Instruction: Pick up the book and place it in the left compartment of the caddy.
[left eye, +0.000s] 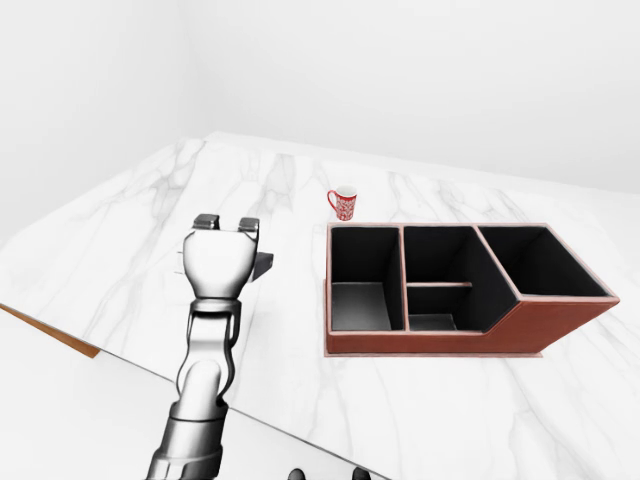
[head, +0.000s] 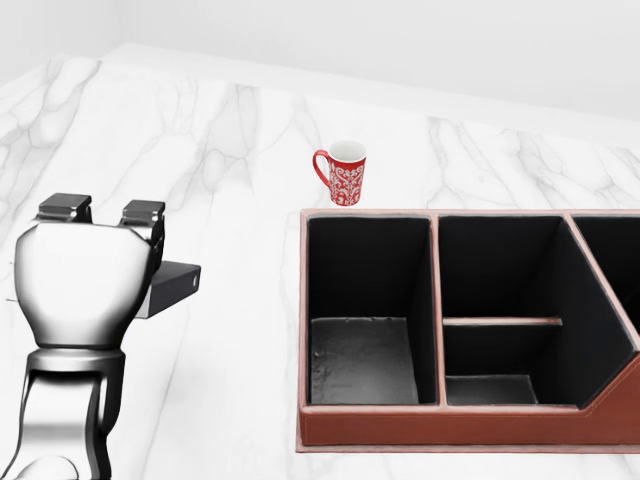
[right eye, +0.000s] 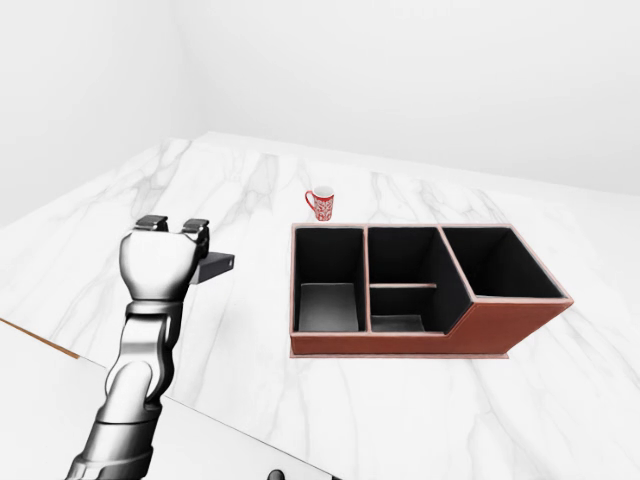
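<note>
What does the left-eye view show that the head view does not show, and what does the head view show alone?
Only the left-eye view shows the caddy's whole right compartment, the table's near edge and the arm's lower part. The head view adds nothing new; it only shows the mug's pattern and the left compartment's floor larger. Both show the left hand raised with the dark book behind it, left of the caddy.
</note>
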